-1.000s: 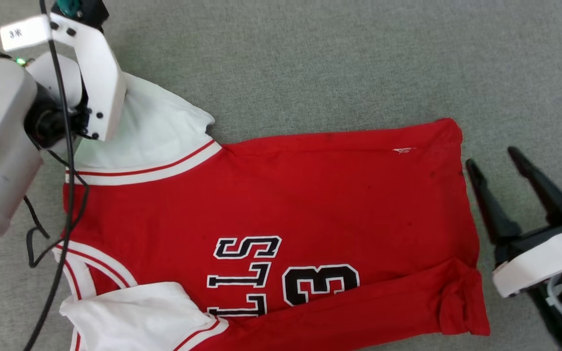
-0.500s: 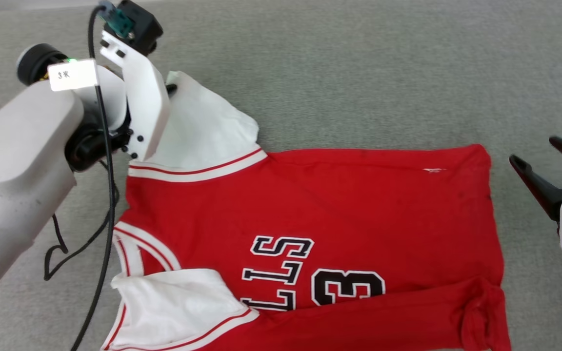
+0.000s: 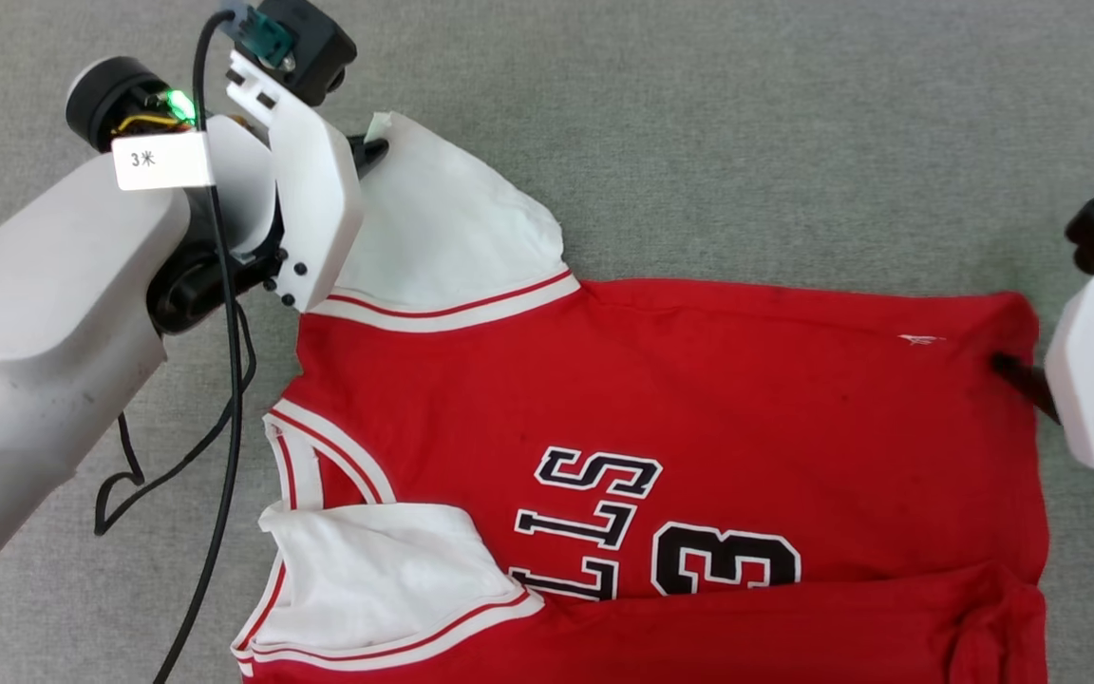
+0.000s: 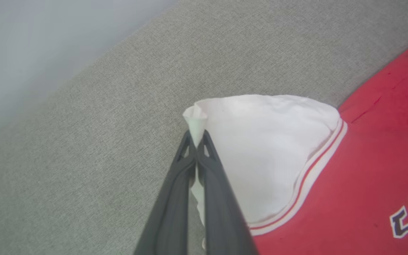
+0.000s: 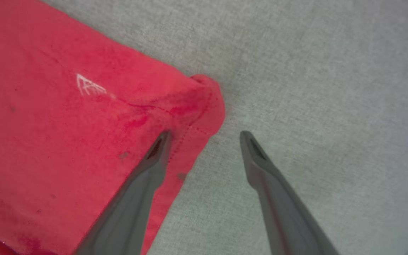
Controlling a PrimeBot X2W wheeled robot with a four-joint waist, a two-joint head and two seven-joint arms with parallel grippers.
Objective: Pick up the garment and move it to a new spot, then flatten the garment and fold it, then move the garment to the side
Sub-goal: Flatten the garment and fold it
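Here, the left gripper has its two long dark fingers pressed together on a pinch of the garment's white sleeve, and the nipped edge stands up in a small cone just past the tips. In the left wrist view, the rest of that sleeve spreads smooth and rounded to the right of the jaws, ending in a red-and-white striped band. The right gripper has its jaws wide apart and holds nothing. One tapered finger lies over the red cloth, the other over bare surface, and the rolled hem corner sits just ahead of the gap between them; whether the finger presses the cloth I cannot tell. The garment, a soft matte red shirt with black, white-outlined letters and a number, lies spread face up between the two grippers on a grey, finely woven surface
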